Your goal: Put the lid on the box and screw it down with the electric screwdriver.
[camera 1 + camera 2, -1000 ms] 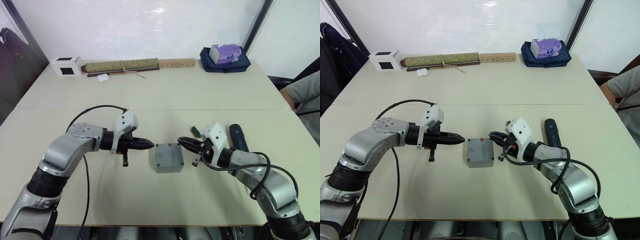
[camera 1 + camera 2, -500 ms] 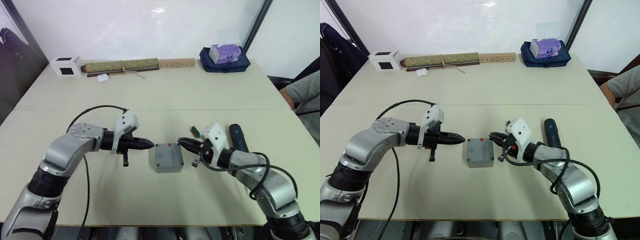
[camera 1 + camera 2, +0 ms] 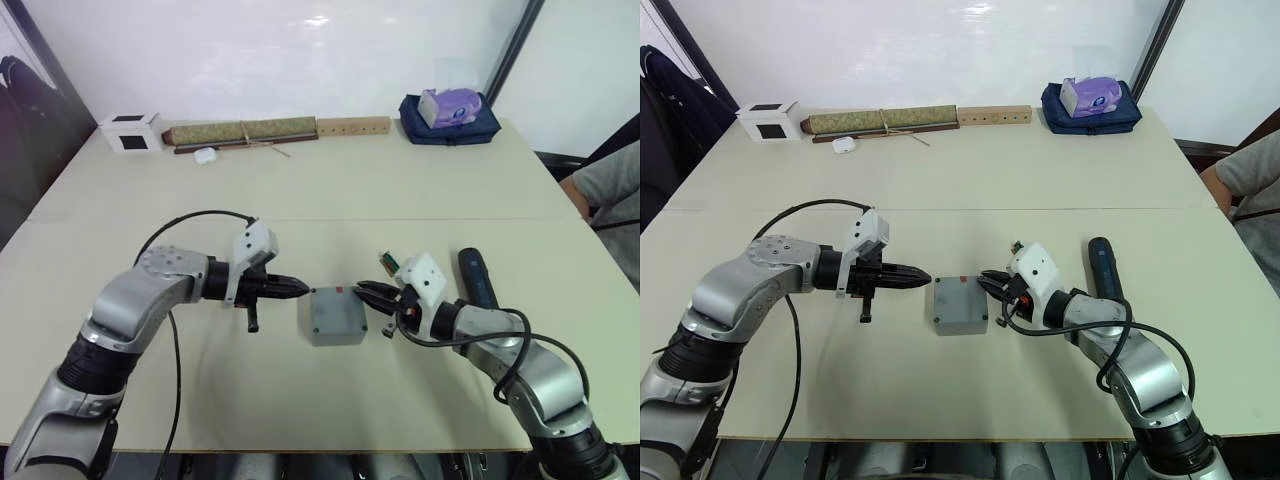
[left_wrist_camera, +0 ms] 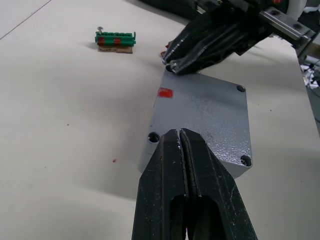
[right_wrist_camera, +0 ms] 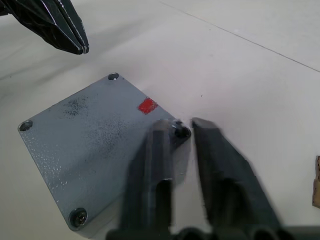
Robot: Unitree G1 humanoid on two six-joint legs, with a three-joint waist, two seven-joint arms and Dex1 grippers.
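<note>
Right gripper (image 3: 986,279), fingers slightly apart, has advanced to the lid (image 3: 960,303)'s right corner; left gripper (image 3: 924,278) closed, stationary; screw placement continues.

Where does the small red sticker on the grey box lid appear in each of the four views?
Left eye view: red sticker near the lid's far edge.
Right eye view: same far edge.
Left wrist view: beyond the left gripper.
Right wrist view: beside the right gripper.
Shared landmark: the lid's corner screw holes.
</note>
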